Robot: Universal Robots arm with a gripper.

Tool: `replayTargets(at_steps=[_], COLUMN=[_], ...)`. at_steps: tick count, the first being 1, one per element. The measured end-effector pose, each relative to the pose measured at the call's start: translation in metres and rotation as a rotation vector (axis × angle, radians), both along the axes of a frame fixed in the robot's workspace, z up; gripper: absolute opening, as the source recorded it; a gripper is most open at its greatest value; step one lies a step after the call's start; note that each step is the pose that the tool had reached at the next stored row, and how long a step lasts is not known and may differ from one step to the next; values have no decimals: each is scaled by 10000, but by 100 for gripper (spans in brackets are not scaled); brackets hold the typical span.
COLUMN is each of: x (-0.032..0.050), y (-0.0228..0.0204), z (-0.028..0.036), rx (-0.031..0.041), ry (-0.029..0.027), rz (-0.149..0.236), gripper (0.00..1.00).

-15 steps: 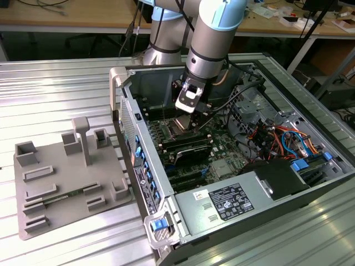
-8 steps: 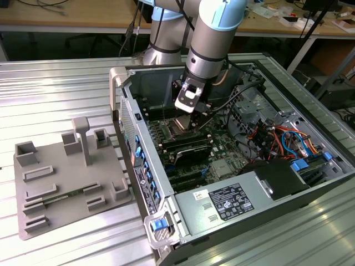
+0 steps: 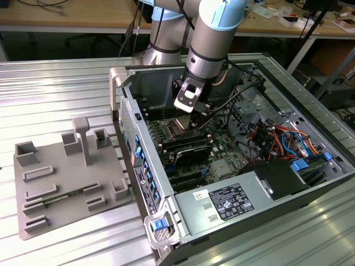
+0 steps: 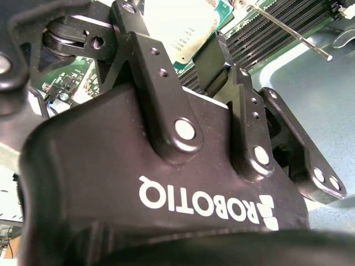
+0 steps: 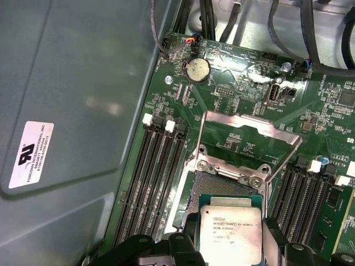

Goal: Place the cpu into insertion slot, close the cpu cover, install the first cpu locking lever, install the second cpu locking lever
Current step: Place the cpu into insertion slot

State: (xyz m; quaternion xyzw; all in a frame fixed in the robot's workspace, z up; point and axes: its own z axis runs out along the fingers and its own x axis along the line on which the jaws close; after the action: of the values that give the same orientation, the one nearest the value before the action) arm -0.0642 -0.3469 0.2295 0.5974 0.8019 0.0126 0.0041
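Silver-topped cpu (image 5: 230,227) pinched at its edges betw. fingers (image 4: 150,66) of the hand (image 5: 230,246). It hangs just above the insertion slot (image 5: 187,202), partly over it, not seated. Cpu cover (image 5: 252,133) stands flipped up on its hinge, frame open. Hand is inside the PC case (image 3: 127,83), over the green motherboard (image 5: 233,94). Judged: step 1 (placing) in hand; cover not yet shut. Seating calls for chip level, square to socket, no sliding across pins.

White lettering (image 4: 205,202) on black housing of gripper (image 4: 186,41). Small dark print on metal top of chip (image 5: 230,235). Black-printed white sticker (image 5: 30,152) on grey case wall (image 5: 83,83). Black printed label (image 3: 230,200) on power supply (image 3: 255,195), 5 o'clock in case, exterior view.
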Motion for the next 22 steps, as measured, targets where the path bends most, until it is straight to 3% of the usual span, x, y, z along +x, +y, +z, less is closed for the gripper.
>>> replayTargets(at_steps=[22], x=[0], y=[0], z=[-1], rx=[0], ry=[1], rz=[-402], gripper=[55])
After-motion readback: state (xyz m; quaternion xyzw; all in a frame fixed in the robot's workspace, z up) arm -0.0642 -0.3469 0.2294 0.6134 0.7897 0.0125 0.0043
